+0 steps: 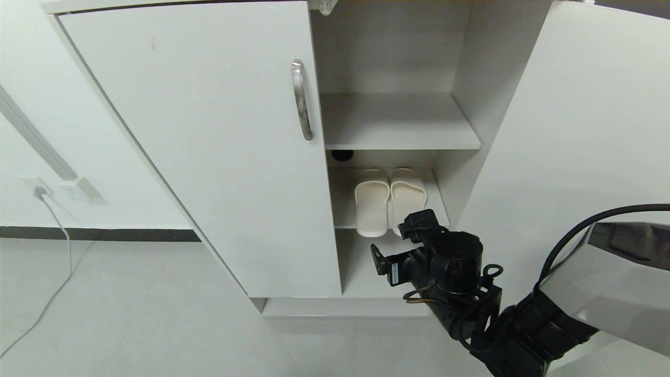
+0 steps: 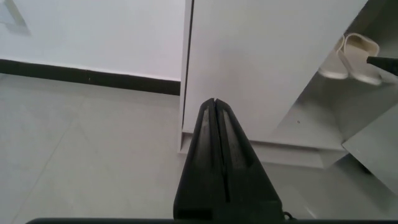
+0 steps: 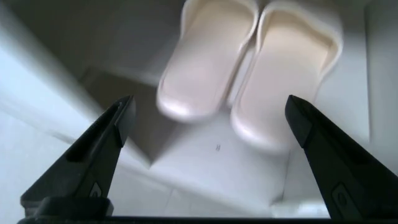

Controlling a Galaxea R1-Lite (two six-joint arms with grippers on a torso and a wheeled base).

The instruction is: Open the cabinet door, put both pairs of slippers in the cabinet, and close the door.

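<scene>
Pale floor tiles [image 1: 131,324] and a white wall [image 1: 31,78] are seen in the left of the head view, with a dark skirting strip [image 1: 94,234] between them. The white cabinet [image 1: 487,78] is set at centre.

The right gripper [image 1: 395,243] is held low, right of centre, just in front of the open compartment, its arm entering from the lower right corner. Its fingers [image 3: 112,137] are spread wide and nothing is gripped. The left gripper [image 2: 214,106] is pointed nearly level toward the lower part of the shut left door, and its fingers are pressed together on nothing.

One pair of cream slippers [image 1: 390,201] is laid side by side on the middle shelf, heels at its front edge, just beyond the right gripper. The upper shelf [image 1: 398,123] is seen above them. The left door [image 1: 209,157] is shut, its metal handle [image 1: 301,99] beside the opening. The right door [image 1: 586,120] is swung out along the right edge, close beside the arm. A wall socket [image 1: 37,189] and cable [image 1: 57,272] are found at far left.
</scene>
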